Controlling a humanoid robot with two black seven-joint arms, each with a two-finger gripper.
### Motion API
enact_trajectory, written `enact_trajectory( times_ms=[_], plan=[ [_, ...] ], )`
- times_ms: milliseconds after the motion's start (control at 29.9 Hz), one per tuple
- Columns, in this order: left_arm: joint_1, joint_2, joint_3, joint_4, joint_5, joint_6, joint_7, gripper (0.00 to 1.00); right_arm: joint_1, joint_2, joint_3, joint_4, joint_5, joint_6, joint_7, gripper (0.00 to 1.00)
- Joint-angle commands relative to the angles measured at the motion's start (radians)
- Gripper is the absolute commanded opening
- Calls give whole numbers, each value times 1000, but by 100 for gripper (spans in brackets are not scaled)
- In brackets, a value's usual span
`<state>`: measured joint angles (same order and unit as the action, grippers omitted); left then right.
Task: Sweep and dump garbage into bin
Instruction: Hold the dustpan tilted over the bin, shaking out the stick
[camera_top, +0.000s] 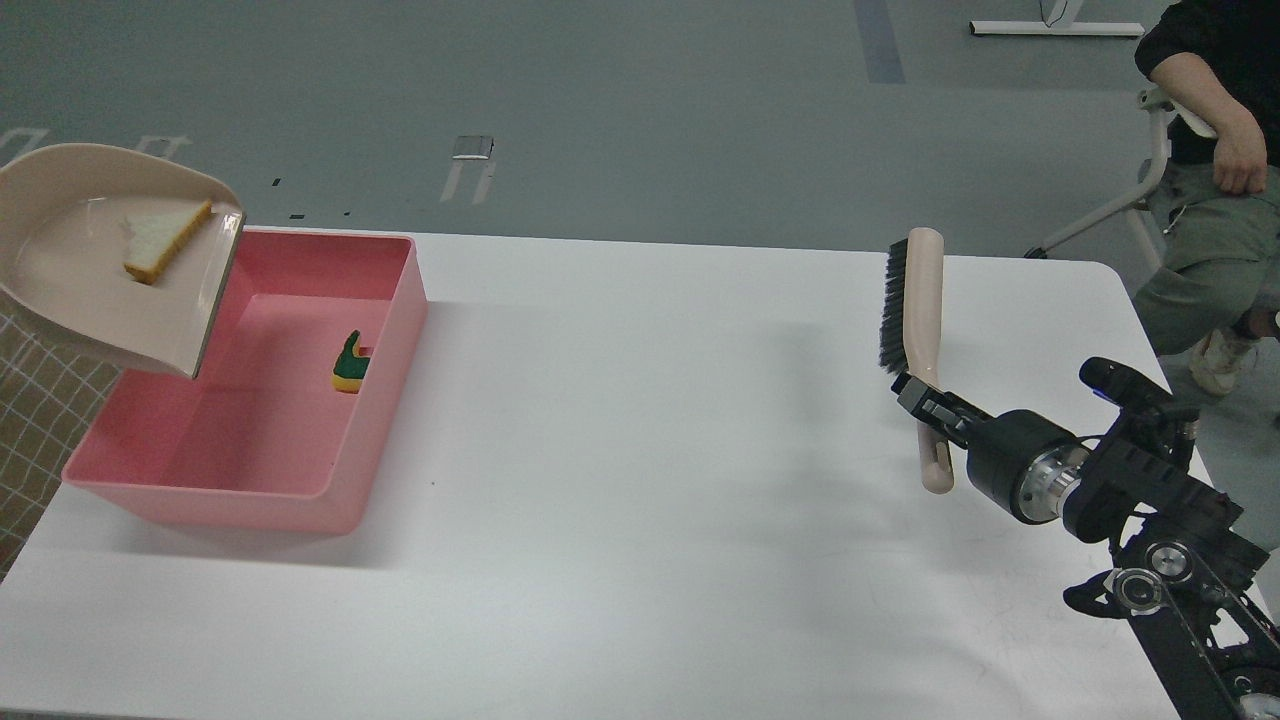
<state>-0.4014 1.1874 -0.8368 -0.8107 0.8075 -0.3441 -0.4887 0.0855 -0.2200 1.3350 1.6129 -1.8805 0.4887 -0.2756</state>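
Right fingers (925, 400) grip the brush (915, 310), far from bread (165, 240) in the dustpan (60, 290) and sponge (349, 364) in the bin (250, 470).

A white table (640, 450) with rounded corners fills the foreground. Behind it spreads a grey-green floor (620, 110) with pale painted marks. A seated person (1205, 200) occupies the upper right corner, beside a white metal frame (1057, 28) on the floor
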Motion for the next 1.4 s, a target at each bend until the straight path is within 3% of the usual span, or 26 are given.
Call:
enact_trajectory(
  times_ms=[0, 501, 1035, 1369],
  plan=[
    [-26, 4, 1, -5, 24, 8, 0, 0, 0, 10, 3, -8, 0, 0, -1, 9],
    [-67, 31, 2, -24, 150, 25, 0, 0, 2, 21, 4, -21, 0, 0, 0, 9],
    [-86, 107, 1, -169, 150, 25, 0, 0, 11, 21, 4, -28, 3, 0, 1, 9],
    [-88, 110, 1, -176, 206, 31, 0, 0, 11, 18, 4, -27, 4, 0, 1, 9]
  ],
)
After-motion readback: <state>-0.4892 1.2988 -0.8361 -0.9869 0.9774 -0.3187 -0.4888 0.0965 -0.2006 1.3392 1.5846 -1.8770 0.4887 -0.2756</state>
